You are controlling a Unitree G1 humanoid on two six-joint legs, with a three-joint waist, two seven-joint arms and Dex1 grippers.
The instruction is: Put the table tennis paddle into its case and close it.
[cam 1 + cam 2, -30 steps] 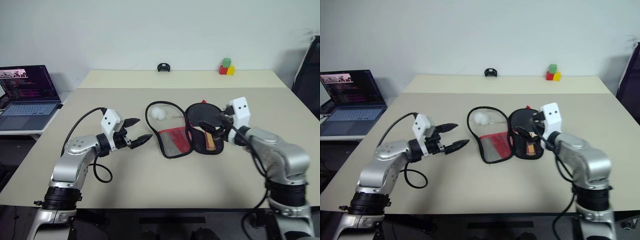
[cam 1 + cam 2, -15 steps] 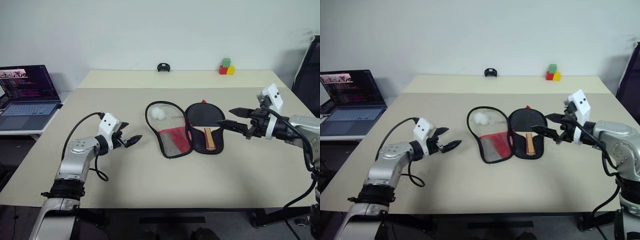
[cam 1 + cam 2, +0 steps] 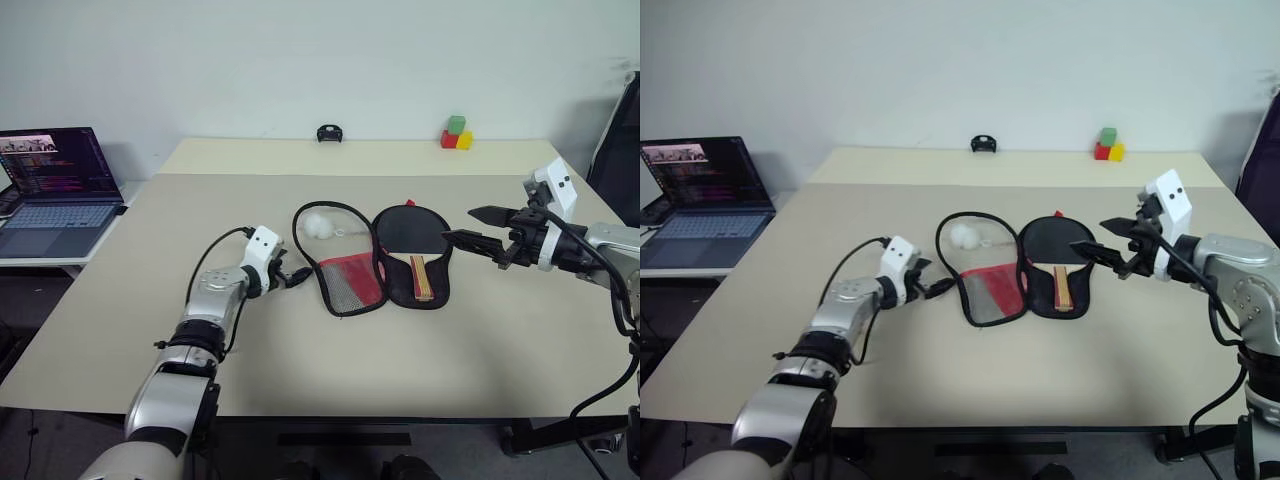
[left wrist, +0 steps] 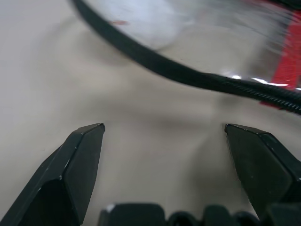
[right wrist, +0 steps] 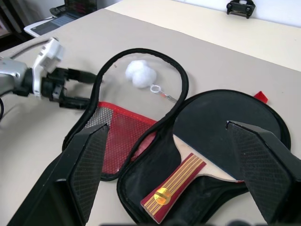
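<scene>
The round black-rubber paddle with its striped wooden handle [image 5: 209, 141] lay inside the right half of the black fabric zip case [image 3: 425, 293], which was spread open flat mid-table, red mesh flap [image 3: 345, 282] to its left (white pom-pom zipper pull [image 3: 320, 226] resting inside the flap's loop). The left gripper [image 3: 290, 277], fingers spread and empty, sat low just beside the flap's outer edge; the right gripper [image 3: 478, 227], also spread and empty, hovered near the case's right side. Judged: insertion done, closing in hand; next the flap needs folding over the paddle, then zipping.

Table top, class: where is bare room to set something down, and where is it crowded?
Free: between the case and the table's near edge, and between case and coloured blocks. Crowded: mid-table, left gripper beside the case.
</scene>
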